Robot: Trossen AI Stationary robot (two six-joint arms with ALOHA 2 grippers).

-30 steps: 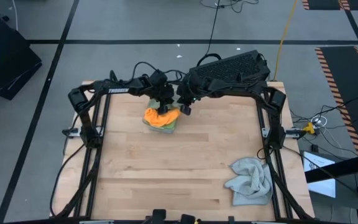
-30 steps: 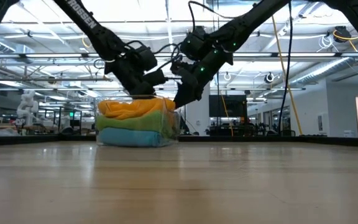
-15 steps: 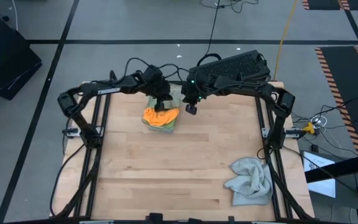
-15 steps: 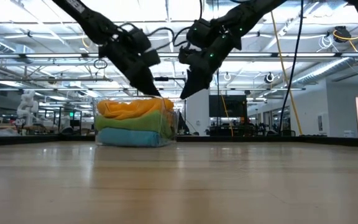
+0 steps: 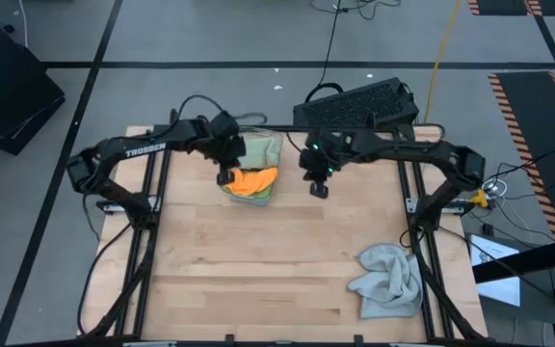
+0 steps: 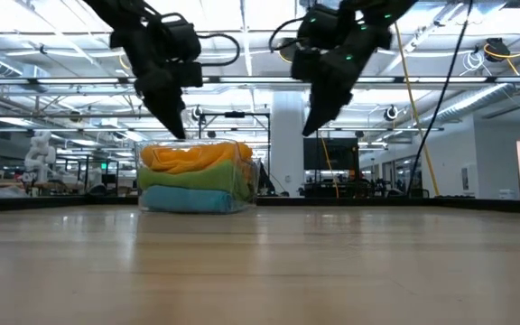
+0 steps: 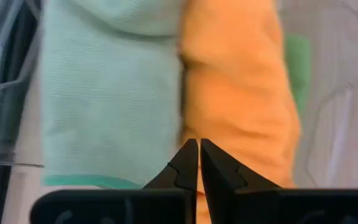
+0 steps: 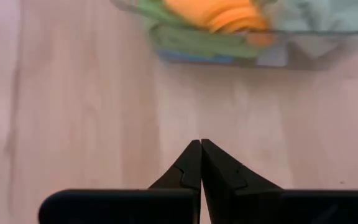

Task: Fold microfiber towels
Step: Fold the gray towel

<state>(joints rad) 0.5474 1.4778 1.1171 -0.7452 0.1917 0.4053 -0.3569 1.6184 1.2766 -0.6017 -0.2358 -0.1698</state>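
Both closed, empty | left gripper [image 7: 199, 144] | right gripper [image 8: 201, 144]

Low view: blue towel [image 6: 188, 200] mostly buried under the stack in the clear bin [image 6: 251, 185] — only its edge shows. Sage green towel [image 7: 104, 93] and orange towel [image 7: 235, 93] get cut off in left wrist view, tbh.

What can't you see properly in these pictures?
- Blue towel: shows only in the low and right wrist views; from above the orange towel covers it.
- Grey towel: high view only; outside the low view and both wrist views.
- Bin: its far side is hidden behind the towels in the low view.
- How neatly the stacked towels are folded: only their edges show through the bin.
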